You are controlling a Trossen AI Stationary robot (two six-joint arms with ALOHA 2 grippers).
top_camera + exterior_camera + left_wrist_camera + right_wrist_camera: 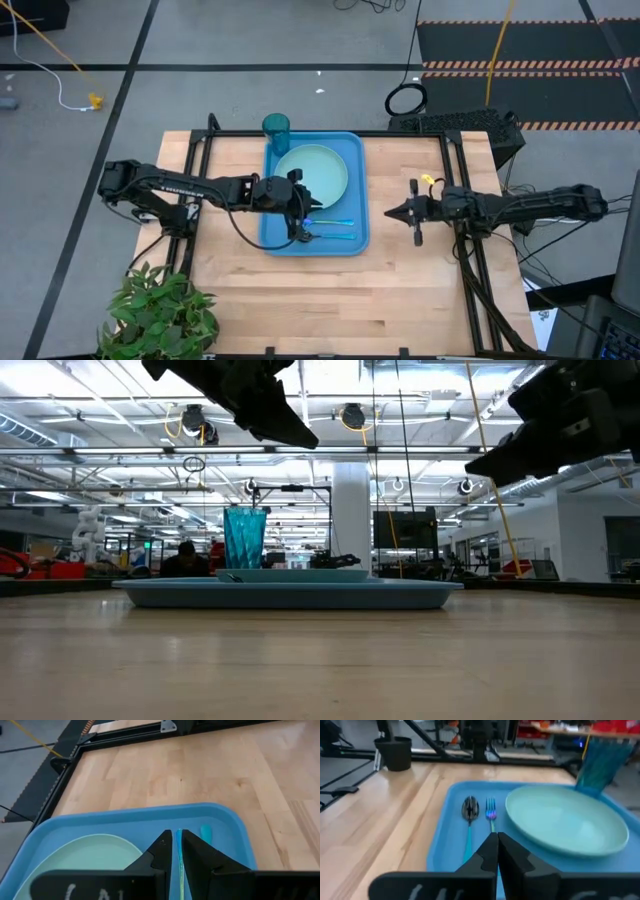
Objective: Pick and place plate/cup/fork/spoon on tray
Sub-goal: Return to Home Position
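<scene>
The blue tray (pixel 355 195) lies mid-table. The mint-green plate (pixel 312 172) rests on its far half, and the teal cup (pixel 276 126) stands upright at its far left corner. The fork (pixel 491 812) and the spoon (pixel 469 809) lie side by side along the tray's near part, heads toward the left, the spoon nearer. My left gripper (pixel 303 228) hangs above their head ends, well clear of the tray in the low view (pixel 285 425). Its fingers are a narrow gap apart, and the fork's handle (pixel 179 847) shows through it. My right gripper (pixel 392 213) is shut and empty over the wood right of the tray.
A potted plant (pixel 160 310) stands at the table's near left corner. Black frame rails (pixel 455 180) run along the left, right and far sides. Bare wood (pixel 330 300) lies between the tray and the near edge.
</scene>
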